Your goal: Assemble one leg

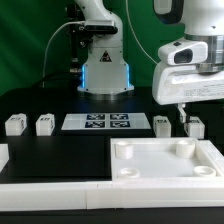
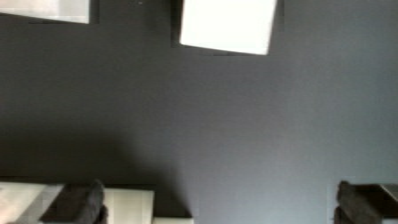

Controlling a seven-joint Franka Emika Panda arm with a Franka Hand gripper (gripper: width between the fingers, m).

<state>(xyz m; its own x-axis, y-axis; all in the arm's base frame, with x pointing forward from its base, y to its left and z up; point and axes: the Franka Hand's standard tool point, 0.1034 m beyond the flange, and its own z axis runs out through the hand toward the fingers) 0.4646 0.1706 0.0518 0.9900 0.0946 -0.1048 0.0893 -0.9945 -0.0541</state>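
Observation:
Four small white legs stand in a row on the black table in the exterior view: two at the left and two at the right. My gripper hangs at the far right, about over the rightmost leg. In the wrist view my gripper is open and empty, with its dark fingers wide apart over bare black table. A white piece lies just beside one finger, and I cannot tell which part it is.
The big white tray-like piece with round corner sockets lies at the front right. The marker board lies between the leg pairs. The arm's base stands behind. Three white shapes show in the wrist view.

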